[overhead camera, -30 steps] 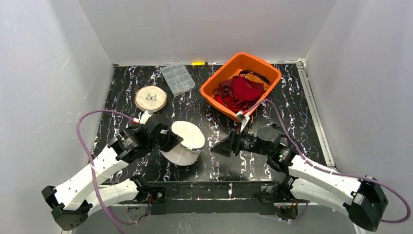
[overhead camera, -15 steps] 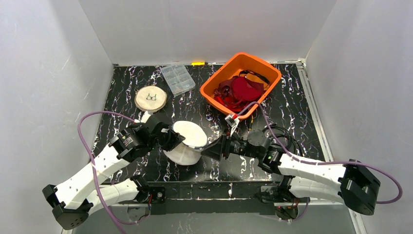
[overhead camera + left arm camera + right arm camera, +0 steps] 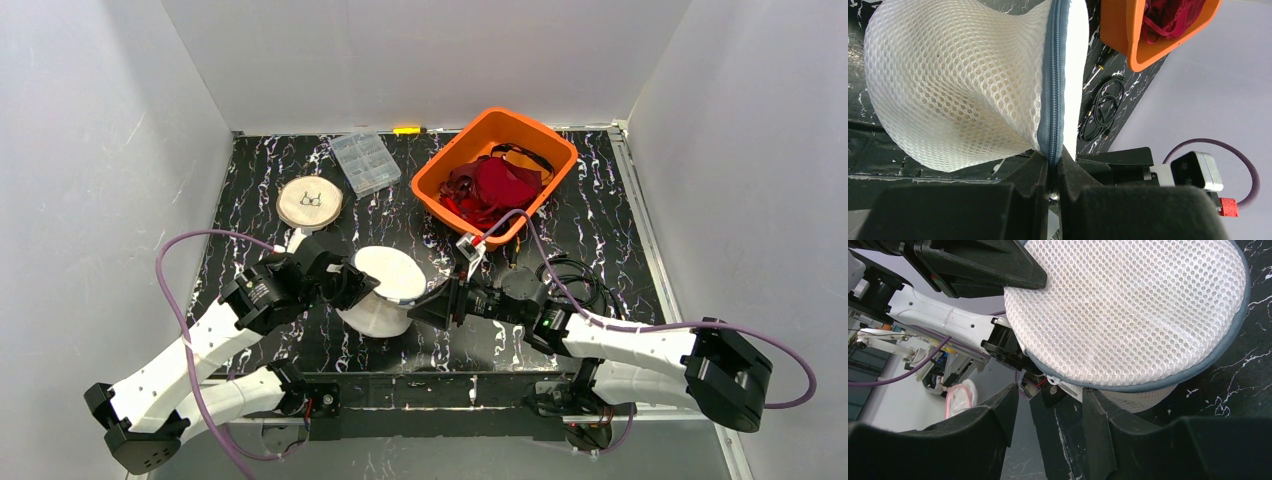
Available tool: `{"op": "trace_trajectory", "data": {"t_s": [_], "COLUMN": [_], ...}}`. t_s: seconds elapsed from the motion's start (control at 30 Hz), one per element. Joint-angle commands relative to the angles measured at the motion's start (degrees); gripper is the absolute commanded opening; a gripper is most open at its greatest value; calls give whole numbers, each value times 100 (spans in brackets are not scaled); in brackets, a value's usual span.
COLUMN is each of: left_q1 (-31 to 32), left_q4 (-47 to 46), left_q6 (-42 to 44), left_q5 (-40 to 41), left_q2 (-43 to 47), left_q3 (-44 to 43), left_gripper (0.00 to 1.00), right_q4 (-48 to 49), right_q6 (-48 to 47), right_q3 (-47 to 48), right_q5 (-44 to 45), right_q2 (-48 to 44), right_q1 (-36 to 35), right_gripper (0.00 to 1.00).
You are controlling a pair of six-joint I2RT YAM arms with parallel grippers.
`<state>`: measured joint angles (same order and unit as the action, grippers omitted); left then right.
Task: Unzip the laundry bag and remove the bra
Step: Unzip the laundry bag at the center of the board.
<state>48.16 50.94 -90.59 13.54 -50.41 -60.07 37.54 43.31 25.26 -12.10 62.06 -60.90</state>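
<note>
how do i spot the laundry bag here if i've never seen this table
On the black marbled table, look toward the near edge, just left of centre, nearer than the orange bin. The laundry bag is the white mesh drum with a grey-blue zip round its rim. The only other round thing, a wooden disc, is flat and tan.

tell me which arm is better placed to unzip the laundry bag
Right. The left end effector is shut on the zipper seam of the mesh laundry bag, bracing it. The right end effector is open beside the bag, with what looks like the zipper pull just ahead of it.
</note>
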Motion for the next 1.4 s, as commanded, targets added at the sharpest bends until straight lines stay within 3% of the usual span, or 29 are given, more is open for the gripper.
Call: {"op": "trace_trajectory", "data": {"t_s": [0.0,0.27,0.43,0.7,0.9,1.1,1.37], "left_q1": [-9,-12,-11,-13,-12,-13,-14], "left_q4": [-66,-119,-127,-154,-202,-242,-337], "left_q6": [-32,-38,-43,-49,-40,-22,103], "left_q5": [-33,-66,-49,-44,-36,-53,-70], "left_q2": [102,120,167,251,303,360,427], "left_q3": [-262,-256,-214,-132,-82,2,141], "left_gripper": [0,0,0,0,0,0,0], "right_q4": [550,1168,1343,1293,1079,749,-952], "right_q6": [-59,254,353,358,273,195,70], "right_q3": [16,-193,-291,-319,-304,-296,-336], "right_q5": [60,112,195,278,438,591,1733], "right_q2": [75,200,189,127,55,-85,-748], "right_q1": [-61,-101,-119,-141,-191,-200,-202], "right_gripper": [56,51,42,24,2,1,1]}}
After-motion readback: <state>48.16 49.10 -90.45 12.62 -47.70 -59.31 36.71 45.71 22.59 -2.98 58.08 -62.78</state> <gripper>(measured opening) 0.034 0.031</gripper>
